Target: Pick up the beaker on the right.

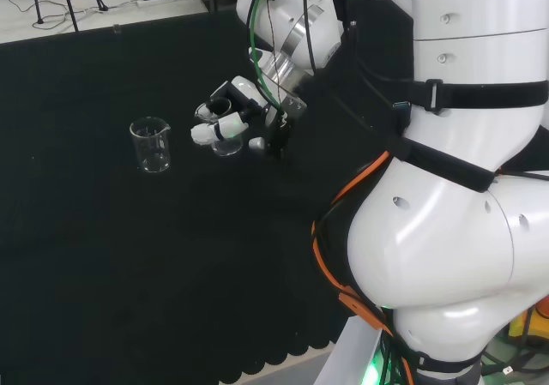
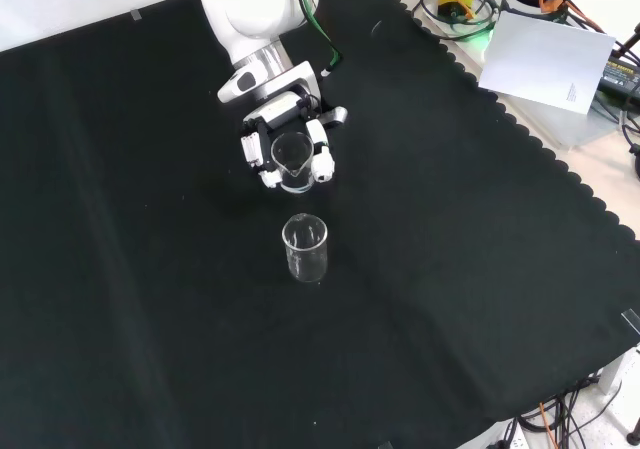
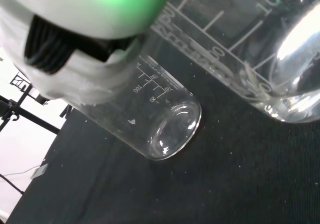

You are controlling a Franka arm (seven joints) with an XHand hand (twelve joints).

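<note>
While a second beaker (image 2: 305, 248) stands apart on the table (image 2: 480, 269), hand (image 2: 290, 139) fingers (image 2: 322, 162) curl round one beaker (image 2: 291, 155).

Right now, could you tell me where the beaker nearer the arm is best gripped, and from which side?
Grip the beaker around its straight glass wall below the rim, coming from the arm's side. It stands upright with its spout facing away, and the hand already has fingers on both sides of it.

Two clear glass beakers: one (image 2: 291, 159) in my fingers at upper centre, one (image 2: 304, 248) just below.
</note>
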